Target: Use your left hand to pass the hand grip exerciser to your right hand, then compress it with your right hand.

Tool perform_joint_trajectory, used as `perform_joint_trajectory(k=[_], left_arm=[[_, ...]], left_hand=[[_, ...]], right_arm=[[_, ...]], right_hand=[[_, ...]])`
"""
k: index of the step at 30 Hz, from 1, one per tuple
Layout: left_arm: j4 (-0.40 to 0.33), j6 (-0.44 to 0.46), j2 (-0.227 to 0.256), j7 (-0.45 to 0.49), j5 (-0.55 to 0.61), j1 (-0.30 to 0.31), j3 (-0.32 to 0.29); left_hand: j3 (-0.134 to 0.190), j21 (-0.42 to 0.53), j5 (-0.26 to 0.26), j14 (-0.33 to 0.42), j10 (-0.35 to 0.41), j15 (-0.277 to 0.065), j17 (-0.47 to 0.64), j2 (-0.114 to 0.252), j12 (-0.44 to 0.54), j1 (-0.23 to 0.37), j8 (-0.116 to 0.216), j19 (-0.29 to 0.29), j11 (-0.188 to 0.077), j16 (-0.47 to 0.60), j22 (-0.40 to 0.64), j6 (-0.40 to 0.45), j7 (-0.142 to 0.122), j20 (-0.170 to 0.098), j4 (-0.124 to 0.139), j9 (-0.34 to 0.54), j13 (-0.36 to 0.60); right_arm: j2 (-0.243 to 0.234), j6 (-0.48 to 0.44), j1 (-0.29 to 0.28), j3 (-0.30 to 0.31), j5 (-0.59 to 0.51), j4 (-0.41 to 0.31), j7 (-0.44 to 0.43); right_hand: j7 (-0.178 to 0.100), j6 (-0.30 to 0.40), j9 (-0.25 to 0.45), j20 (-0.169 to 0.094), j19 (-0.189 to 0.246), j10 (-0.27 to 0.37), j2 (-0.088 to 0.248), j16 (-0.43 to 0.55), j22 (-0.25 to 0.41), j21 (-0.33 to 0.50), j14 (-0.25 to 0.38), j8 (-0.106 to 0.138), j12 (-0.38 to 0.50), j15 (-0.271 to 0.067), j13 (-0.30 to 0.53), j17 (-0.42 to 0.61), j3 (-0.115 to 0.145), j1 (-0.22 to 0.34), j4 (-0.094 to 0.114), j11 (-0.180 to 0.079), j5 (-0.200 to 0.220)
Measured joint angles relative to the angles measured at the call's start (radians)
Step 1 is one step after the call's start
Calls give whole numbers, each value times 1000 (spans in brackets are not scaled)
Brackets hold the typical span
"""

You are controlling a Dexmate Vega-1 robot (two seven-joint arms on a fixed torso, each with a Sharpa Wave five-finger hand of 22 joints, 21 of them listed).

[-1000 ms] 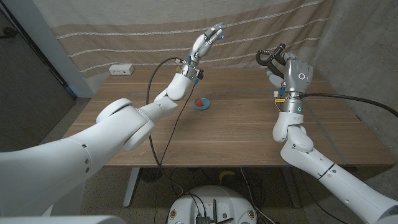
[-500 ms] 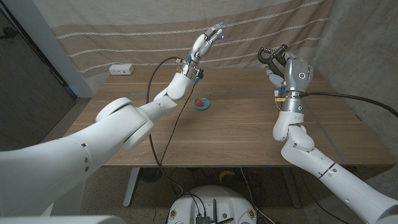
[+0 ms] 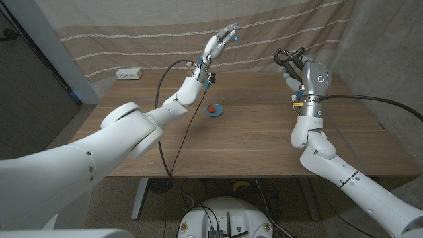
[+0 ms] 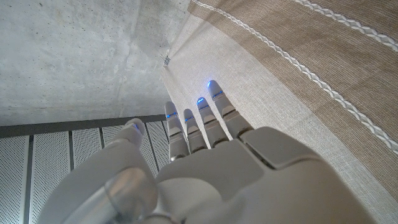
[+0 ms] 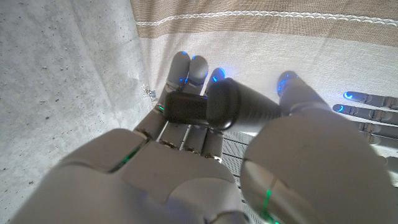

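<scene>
Head view shows the hand grip exerciser (image 3: 289, 58) raised well above the tabletop (image 3: 251, 142) on the right side, its black handles and curved top sticking out leftward from the right hand (image 3: 308, 74), which grips it with fingers wrapped around the handles. Seen from the right wrist, a black handle (image 5: 239, 109) lies across the curled fingers (image 5: 186, 74). The left hand (image 3: 220, 43) is lifted high toward the far middle, well apart from the exerciser — its fingers extended and slightly spread, holding nothing. On the tabletop below it, toward the far side, sits a small blue dish (image 3: 214, 111) with a red item (image 3: 211, 108) on it. A white power strip (image 3: 128, 74) lies at the far left edge, before the striped curtain (image 3: 132, 33).
</scene>
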Motion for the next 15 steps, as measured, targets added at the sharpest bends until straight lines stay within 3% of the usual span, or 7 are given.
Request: perform_joint_trajectory(k=[4, 6, 7, 8, 11, 13, 15], left_arm=[[0, 0, 3, 8, 4, -4, 6], [0, 1, 5, 15, 6, -5, 9], [0, 1, 5, 17, 7, -6, 9], [0, 1, 5, 19, 8, -6, 10], [0, 1, 7, 26, 11, -8, 14], [0, 1, 8, 29, 11, -9, 16], [0, 1, 8, 31, 11, -9, 17]], left_hand=[[5, 0, 0, 0, 0, 0, 0, 0, 0, 0, 0, 0, 0, 0, 0, 4, 4, 0, 3, -3, 0], [11, 0, 0, 0, 0, 0, 0, 0, 0, 0, 0, 0, 0, 0, 0, 6, 6, 0, 3, -5, 0], [12, 0, 0, 0, 0, 0, 0, 0, 0, 0, 0, 0, 0, 0, 0, 7, 7, 0, 4, -5, 0], [15, 0, 0, 0, 0, 0, 0, 0, 0, 0, 0, 0, 0, 0, 0, 7, 7, 0, 2, -5, 0], [23, 0, 0, 0, 0, 0, 0, 0, 0, 0, 0, 0, 0, 0, 0, 7, 7, 0, 2, -5, 0], [28, 0, 0, 0, 0, 0, -3, 0, 0, 0, -7, 0, 0, 0, -2, 7, 7, 0, 0, -7, 0], [33, 0, 0, 0, 0, 0, -5, 0, 0, 0, -8, 0, 0, 0, -3, 7, 7, 0, 0, -9, 0]], right_arm=[[-4, 42, 0, 9, 23, 2, 1], [-4, 79, 0, 13, 36, 14, -18], [-4, 89, 0, 14, 38, 18, -24], [-3, 104, 0, 15, 40, 24, -37], [4, 158, 4, 18, 44, 55, -87], [8, 193, 7, 19, 44, 69, -120], [18, 231, 9, 26, 39, 95, -149]], right_hand=[[17, -4, 43, -13, 37, 5, 26, 60, -44, 10, 0, -45, 166, 0, 201, -2, -9, -26, 10, 5, 7], [30, 26, 79, -16, 41, 16, 26, 91, -21, 33, 12, -50, 279, 12, 240, -3, -39, -26, 39, 16, 16], [29, 49, 102, -16, 55, 23, 26, 126, -8, 41, 16, -43, 342, 16, 247, -3, -26, -26, 78, 23, 22], [28, 70, 128, -19, 66, 23, 26, 141, 5, 46, 27, -24, 407, 27, 253, -3, -5, -26, 121, 23, 30], [27, 91, 250, -30, 114, 41, 26, 181, 40, 36, 28, 70, 642, 28, 256, -7, -30, -26, 145, 40, 66], [31, 94, 351, -37, 147, 58, 26, 335, 57, 11, 36, 160, 782, 36, 256, -6, -39, -26, 158, 38, 94], [43, 106, 478, -49, 173, 64, 24, 460, 69, -23, 61, 278, 916, 35, 255, -4, -11, -28, 203, 42, 125]])
